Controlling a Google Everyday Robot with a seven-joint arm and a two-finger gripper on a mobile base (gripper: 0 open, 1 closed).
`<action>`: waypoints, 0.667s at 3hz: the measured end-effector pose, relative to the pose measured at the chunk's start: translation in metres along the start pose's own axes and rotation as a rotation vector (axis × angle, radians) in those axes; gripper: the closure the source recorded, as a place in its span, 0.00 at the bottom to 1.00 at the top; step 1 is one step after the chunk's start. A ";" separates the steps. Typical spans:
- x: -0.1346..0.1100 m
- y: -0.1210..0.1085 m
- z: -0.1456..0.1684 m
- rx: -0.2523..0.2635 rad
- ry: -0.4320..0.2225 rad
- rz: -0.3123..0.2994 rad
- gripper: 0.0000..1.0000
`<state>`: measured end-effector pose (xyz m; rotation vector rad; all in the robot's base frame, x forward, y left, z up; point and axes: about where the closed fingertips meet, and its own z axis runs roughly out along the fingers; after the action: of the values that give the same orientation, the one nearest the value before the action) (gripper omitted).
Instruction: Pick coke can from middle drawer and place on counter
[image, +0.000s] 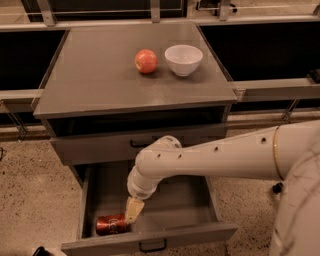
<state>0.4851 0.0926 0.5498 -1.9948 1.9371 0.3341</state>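
Coke can in middle drawer, pincer tilted beside

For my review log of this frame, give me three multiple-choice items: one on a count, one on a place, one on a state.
1. How many things stand on the counter?
A) two
B) none
C) four

2. Where is the coke can?
A) on the counter
B) at the front left of the open middle drawer
C) on the floor beside the cabinet

3. How does the coke can lie?
A) upright
B) on its side
C) lifted clear of the drawer

Key:
1 A: only the apple and the white bowl are on it.
2 B: the can rests on the drawer floor near the front panel, with the gripper inside the drawer, close by the can's right-hand end in the view.
3 B: its long side rests on the drawer floor.
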 end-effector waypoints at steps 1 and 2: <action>-0.023 0.000 0.042 -0.007 0.006 -0.050 0.29; -0.042 0.002 0.081 -0.013 0.015 -0.077 0.31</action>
<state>0.4870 0.1631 0.4923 -2.0794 1.8656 0.3147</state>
